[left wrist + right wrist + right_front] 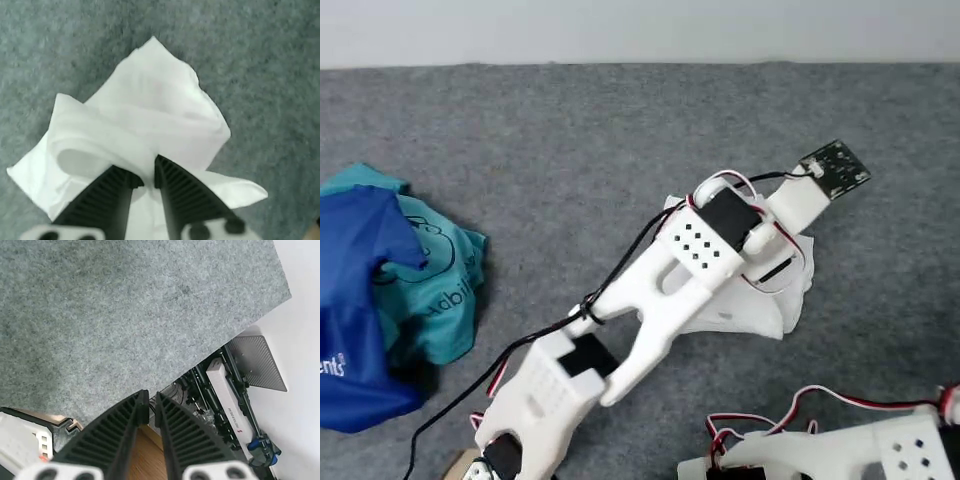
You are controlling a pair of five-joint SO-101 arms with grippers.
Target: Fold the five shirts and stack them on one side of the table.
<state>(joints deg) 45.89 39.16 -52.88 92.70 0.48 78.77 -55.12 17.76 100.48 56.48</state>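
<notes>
Surface: grey felt tabletop [570,120], with a pale wall [620,30] behind its far edge.

Nearest the bases, my right tool [150,399] hangs above the tabletop's edge. Its jaws are narrow, almost touching, w/ nothing between them. Past that edge and lower down stands a metal rack [235,390] w/ a perforated panel [257,362].

Further out, my left arm [660,290] stretches diagonally to the white cloth [150,105]. The cloth lies crumpled approx. mid-tabletop, toward the right side.

Left tool [146,172]: jaws narrow, closed on a fold of that cloth.

Well apart, at the left side of the tabletop, a blue shirt [355,300] lies bunched and overlaps a teal shirt [440,270]. Both are unfolded and touch each other.
</notes>
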